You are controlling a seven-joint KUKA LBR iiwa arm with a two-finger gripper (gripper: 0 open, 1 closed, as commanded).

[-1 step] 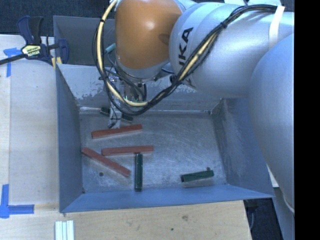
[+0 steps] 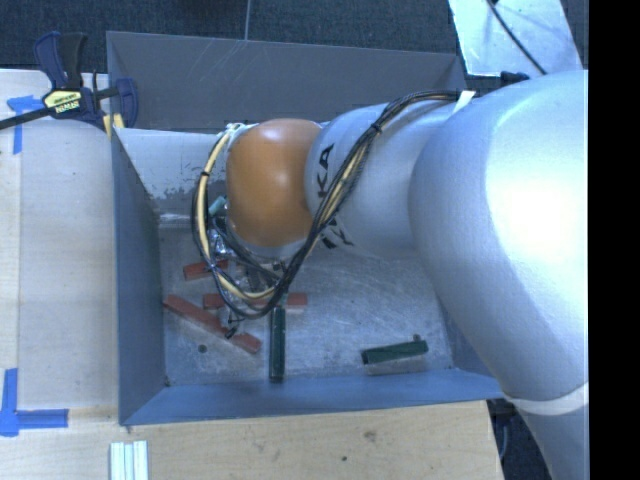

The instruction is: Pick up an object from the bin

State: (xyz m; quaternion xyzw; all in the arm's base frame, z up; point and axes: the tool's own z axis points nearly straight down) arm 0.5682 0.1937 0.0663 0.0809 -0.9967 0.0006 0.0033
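My gripper (image 2: 237, 265) reaches down into the left part of the bin, largely hidden under the wrist. Several reddish-brown flat sticks lie around it. One long stick (image 2: 190, 311) lies to its lower left, a short one (image 2: 196, 269) to its left, and another (image 2: 243, 344) just below it. A further reddish piece (image 2: 297, 300) pokes out on the right. A dark green narrow bar (image 2: 277, 345) lies lengthwise below the gripper, pointing at the bin's near wall.
A dark green flat block (image 2: 395, 352) lies near the front wall at the right. The arm and its orange wrist cover with cables hang over the bin's middle and right. The bin's sloping walls close in on the left and front.
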